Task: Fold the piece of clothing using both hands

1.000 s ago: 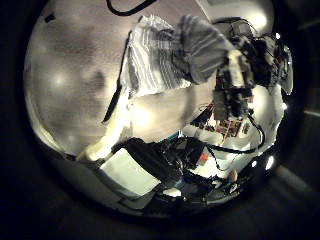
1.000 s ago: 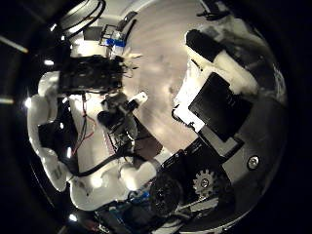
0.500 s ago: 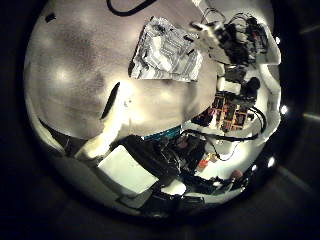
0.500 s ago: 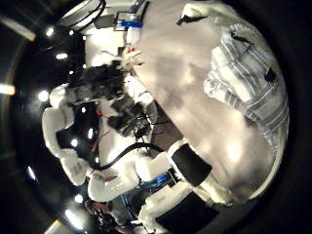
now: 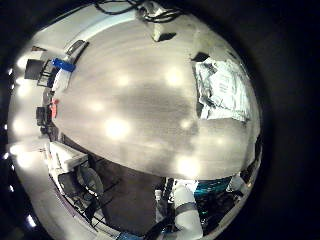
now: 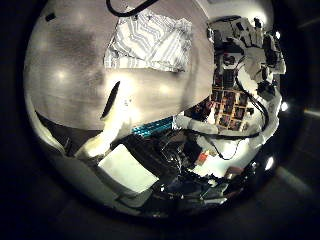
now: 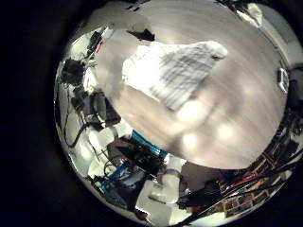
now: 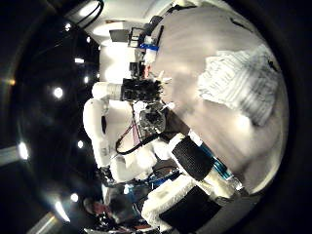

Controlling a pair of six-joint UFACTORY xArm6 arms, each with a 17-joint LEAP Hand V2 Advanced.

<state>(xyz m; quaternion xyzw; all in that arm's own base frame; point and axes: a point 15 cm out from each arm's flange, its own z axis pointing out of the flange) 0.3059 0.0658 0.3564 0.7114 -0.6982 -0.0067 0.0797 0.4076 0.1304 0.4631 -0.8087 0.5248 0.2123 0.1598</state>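
A striped piece of clothing (image 5: 222, 88) lies on the wooden table (image 5: 130, 100) in a folded, roughly rectangular shape, with nothing holding it. It also shows flat on the table in the left thumb side view (image 6: 150, 42) and in both right palm views (image 7: 175, 68) (image 8: 244, 83). A hand (image 6: 242, 55) on its white arm hangs beside the clothing's edge, fingers relaxed and free of the cloth. Another hand (image 8: 146, 91) hovers over the table, well apart from the clothing. Fingers of each palm's own hand reach into its thumb side view.
The dark pad of a hand's own fingertip shows close to the clothing, seen again in the right little finger side view (image 7: 142, 35). Several small items (image 5: 55, 72) crowd one far table edge. Equipment and racks (image 6: 150, 170) stand beyond the table's front edge.
A second ago a hand gripped the bunched clothing. It has let go, the clothing now lies spread flat, and both palms have pulled back from it.
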